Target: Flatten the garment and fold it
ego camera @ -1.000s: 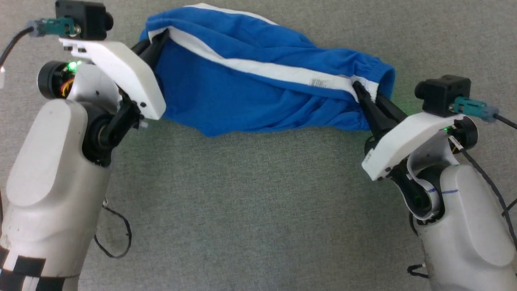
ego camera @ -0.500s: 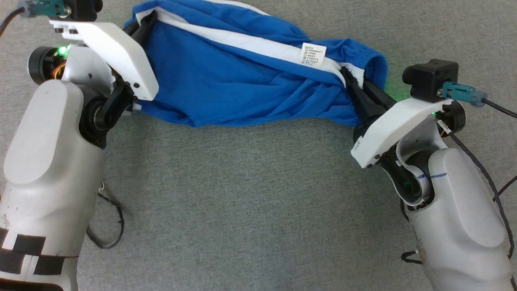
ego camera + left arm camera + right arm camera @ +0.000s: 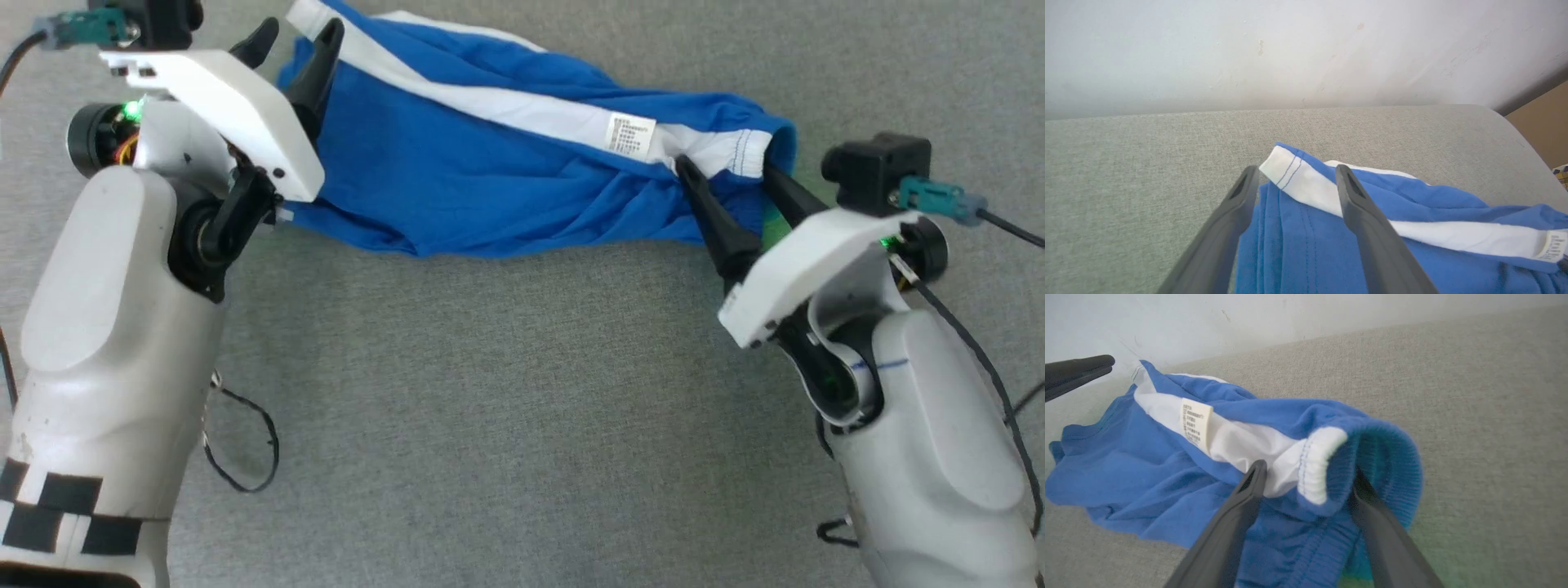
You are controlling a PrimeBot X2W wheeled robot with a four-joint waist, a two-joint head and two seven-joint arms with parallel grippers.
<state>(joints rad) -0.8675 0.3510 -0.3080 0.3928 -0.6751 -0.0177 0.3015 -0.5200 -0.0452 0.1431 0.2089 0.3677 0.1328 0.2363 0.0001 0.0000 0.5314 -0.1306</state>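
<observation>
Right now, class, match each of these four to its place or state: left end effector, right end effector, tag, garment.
Column A: 1 left end effector; 2 right end effector; 3 tag; 4 garment.
Column B: a on the white stripe; b open, at the elastic waistband; c lying on grey fabric; d open, at the stitched hem.
Pairs: 1-d, 2-b, 3-a, 4-c.
</observation>
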